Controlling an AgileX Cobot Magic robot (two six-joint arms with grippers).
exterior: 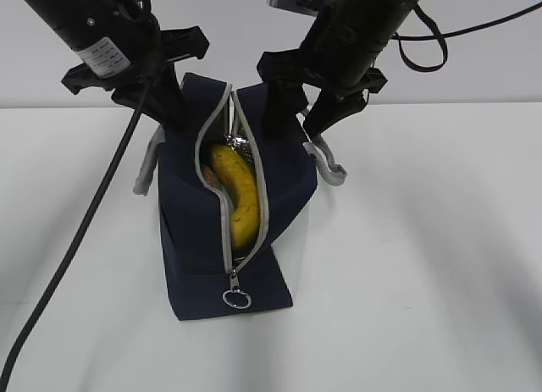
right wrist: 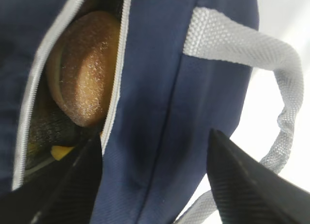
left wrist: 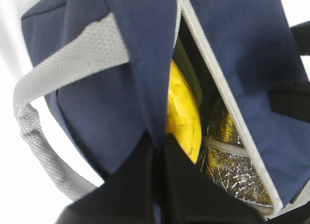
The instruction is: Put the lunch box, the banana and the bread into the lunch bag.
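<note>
Bag (exterior: 190, 265) stands in the middle of the table (exterior: 423, 282), zipper open. Banana (exterior: 237, 193) and bread (right wrist: 82, 74) lie inside; the box I cannot see. Left gripper (left wrist: 157, 151) is pinched shut on the left edge of the bag opening. Right gripper (right wrist: 155, 171) has wide jaws, both fingers outside the wall. If the left grip slips, the opening may fold over the banana and the bag may tip.

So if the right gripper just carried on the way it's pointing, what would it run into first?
Probably the lunch bag itself: the right gripper stands open over the bag's navy wall beside the zip opening, both fingers outside. Depth is hard to judge.
</note>
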